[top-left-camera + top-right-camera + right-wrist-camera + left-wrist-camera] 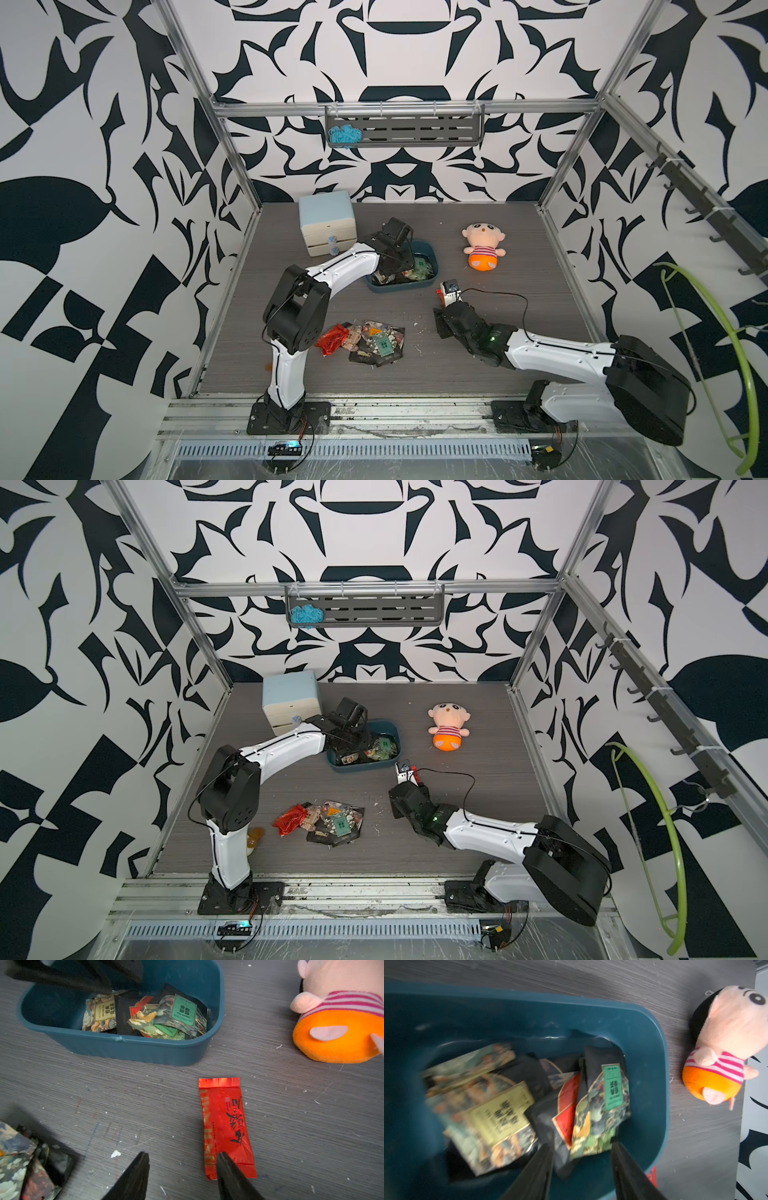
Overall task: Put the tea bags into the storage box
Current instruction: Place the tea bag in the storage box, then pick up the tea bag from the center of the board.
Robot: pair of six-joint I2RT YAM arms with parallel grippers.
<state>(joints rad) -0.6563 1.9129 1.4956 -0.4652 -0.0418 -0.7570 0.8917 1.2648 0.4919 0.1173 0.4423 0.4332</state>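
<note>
Well, nearest me, low and centre in a top view, a loose heap of tea bags (pixel 374 340) lies on the grey table (pixel 436 374). Just right of centre, the right gripper (pixel 182 1155) hangs with its jaws parted, one fingertip over a red sachet (pixel 225 1122) lying flat. Farther back, mid-frame, the left gripper (pixel 581 1145) gapes, holding nothing, above sachets (pixel 500 1113) inside the storage box (pixel 399 287).

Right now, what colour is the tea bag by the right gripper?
Tea bag: shiny red, black lettering; best in right wrist view.
</note>
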